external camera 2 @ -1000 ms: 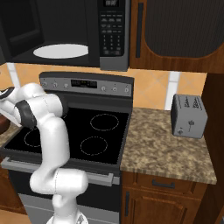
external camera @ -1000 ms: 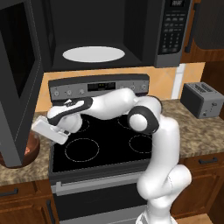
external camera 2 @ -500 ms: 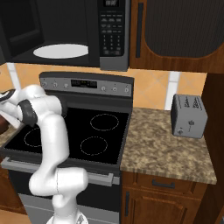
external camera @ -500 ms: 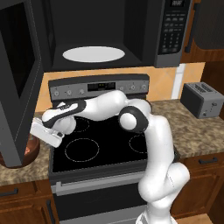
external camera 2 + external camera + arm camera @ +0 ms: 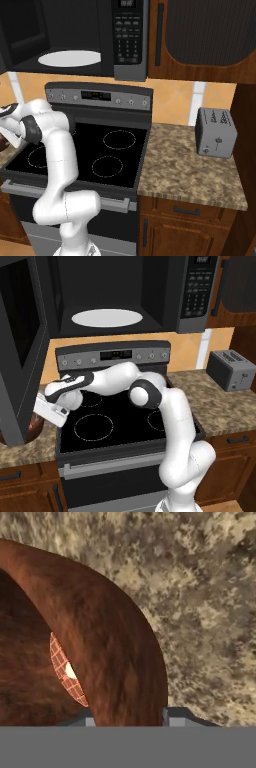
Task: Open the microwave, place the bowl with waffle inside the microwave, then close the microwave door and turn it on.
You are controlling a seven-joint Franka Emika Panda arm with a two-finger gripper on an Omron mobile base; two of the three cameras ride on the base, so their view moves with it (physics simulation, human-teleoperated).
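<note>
Reaching far to its left over the black glass stove [image 5: 120, 421], the white arm sets its two-finger gripper [image 5: 127, 716] astride the wall of the glossy reddish-brown wooden bowl [image 5: 100, 642], one dark tip inside, one outside, close against it; whether they actually pinch cannot be told. A small orange-pink gridded waffle [image 5: 67, 677] lies inside. That bowl sits on the speckled granite counter [image 5: 200, 602] below the open dark-glass microwave door [image 5: 20, 351]. Above, the grey-steel microwave [image 5: 150, 291] shows its white turntable [image 5: 107, 318].
</note>
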